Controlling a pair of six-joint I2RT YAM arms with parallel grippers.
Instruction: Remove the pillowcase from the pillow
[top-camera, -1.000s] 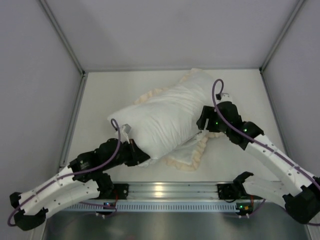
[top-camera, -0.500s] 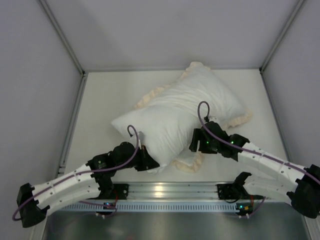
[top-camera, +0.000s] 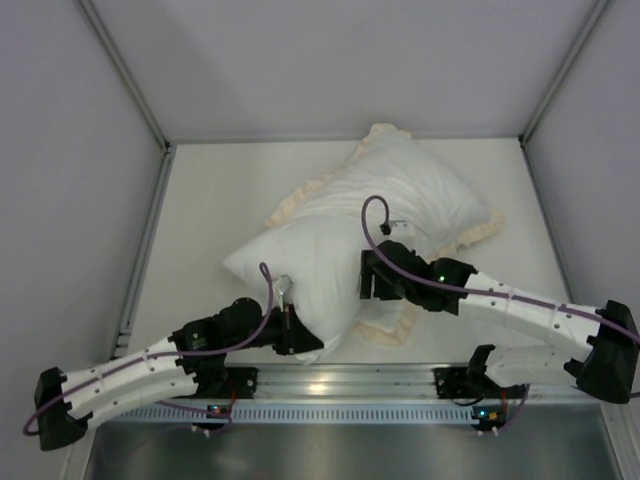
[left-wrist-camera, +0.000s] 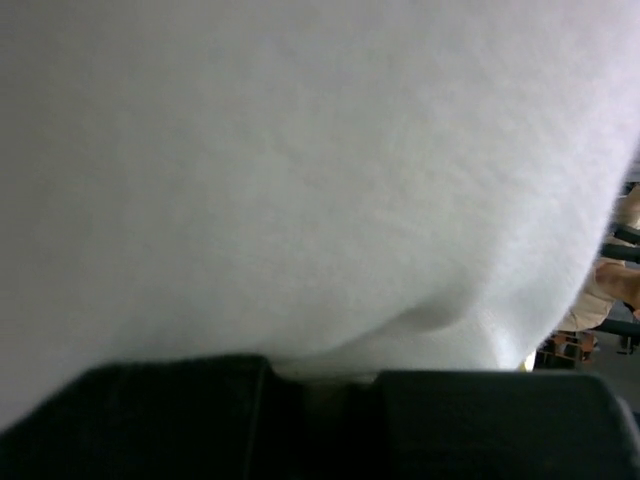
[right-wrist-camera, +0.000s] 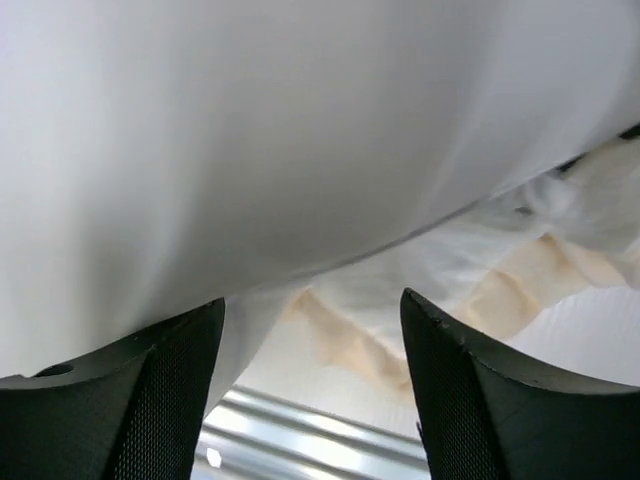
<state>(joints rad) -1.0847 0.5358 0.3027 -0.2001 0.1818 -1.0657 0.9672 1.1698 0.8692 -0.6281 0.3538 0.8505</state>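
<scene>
The pillowcase (top-camera: 425, 195) lies white face up across the table, its cream frill (top-camera: 392, 327) showing along its edges. The plain white pillow (top-camera: 285, 265) bulges out of it at the near left. My left gripper (top-camera: 300, 338) is shut on the pillow's near corner; in the left wrist view (left-wrist-camera: 320, 385) white fabric is pinched between the dark fingers. My right gripper (top-camera: 368, 285) is open over the near side of the bundle. In the right wrist view (right-wrist-camera: 310, 390) its fingers (right-wrist-camera: 160, 400) straddle white cloth and frill (right-wrist-camera: 350, 345) without holding them. No grey plush shows.
A metal rail (top-camera: 330, 380) runs along the near table edge and also shows in the right wrist view (right-wrist-camera: 300, 435). White enclosure walls stand to the left (top-camera: 80, 200), far side and right. Bare table (top-camera: 215, 190) lies left of the pillow.
My right gripper has moved left and nearer, from the bundle's right edge to its near middle. My left gripper has shifted right and nearer with the corner. The frilled end has swung to the far right.
</scene>
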